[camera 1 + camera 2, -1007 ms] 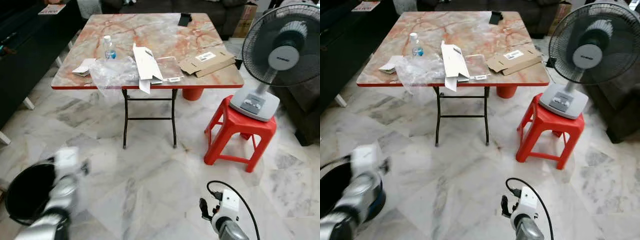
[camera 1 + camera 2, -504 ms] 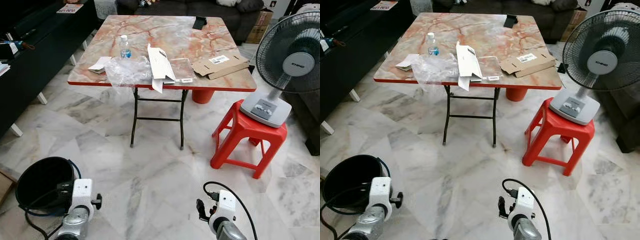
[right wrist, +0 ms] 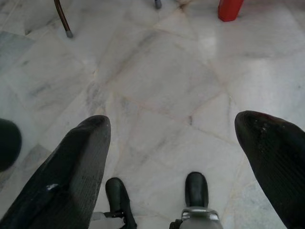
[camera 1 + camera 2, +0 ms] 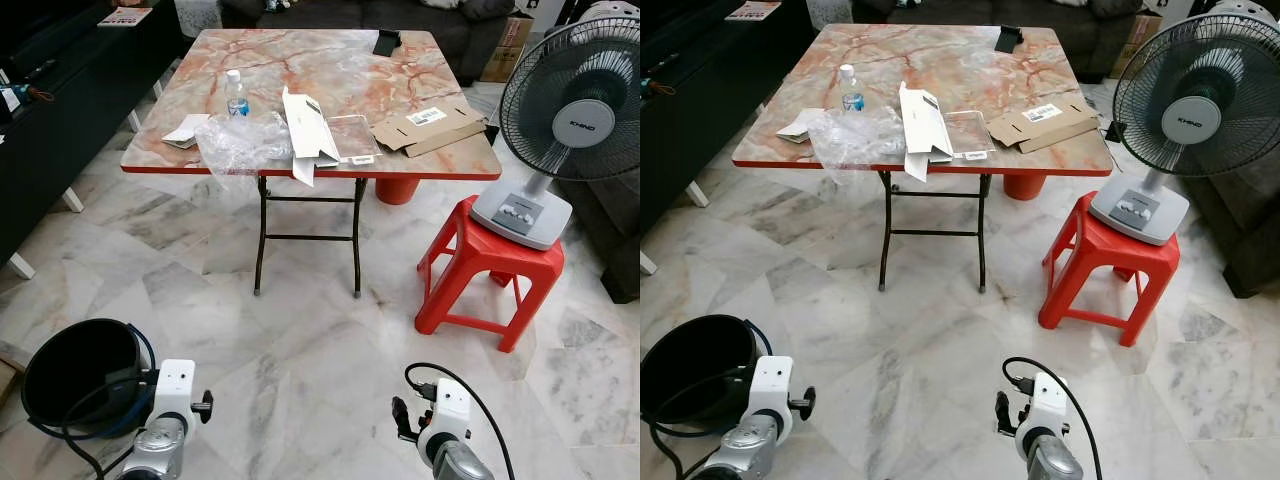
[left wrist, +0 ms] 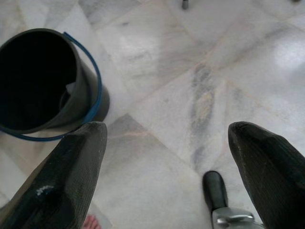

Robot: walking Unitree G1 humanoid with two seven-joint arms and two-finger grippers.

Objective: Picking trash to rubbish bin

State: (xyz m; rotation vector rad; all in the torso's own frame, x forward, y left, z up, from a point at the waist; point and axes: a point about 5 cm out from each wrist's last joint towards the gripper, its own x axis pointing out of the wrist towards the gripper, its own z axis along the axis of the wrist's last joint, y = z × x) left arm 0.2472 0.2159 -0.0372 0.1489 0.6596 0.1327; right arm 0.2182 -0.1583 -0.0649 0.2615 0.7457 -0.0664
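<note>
A folding table (image 4: 390, 85) with an orange marble-patterned top stands on the pale marble floor (image 4: 300, 360) ahead of the robot, and the trash lies along its near edge: a crumpled clear plastic bag (image 4: 240, 145) spilling slightly over the edge, a small water bottle (image 4: 236, 94) upright just behind it, a white paper piece (image 4: 183, 131) to the robot's left of the bag, a long white carton (image 4: 308, 128) overhanging the edge, a clear plastic tray (image 4: 352, 136) beside the carton, and a flattened brown cardboard box (image 4: 430, 123) further right. A dark flat object (image 4: 386, 42) rests near the far edge. To the right of the table, a grey electric fan (image 4: 570, 110) sits on a red plastic stool (image 4: 488, 270). The black rubbish bin (image 4: 80, 370), with a blue handle, stands on the floor at the robot's lower left, well apart from the table. The left gripper (image 5: 167, 143) hangs low just beside the bin, its two black fingers (image 5: 66, 181) spread wide and holding nothing. The right gripper (image 3: 171, 143) hangs over bare floor, fingers (image 3: 271, 157) likewise wide apart and empty.
</note>
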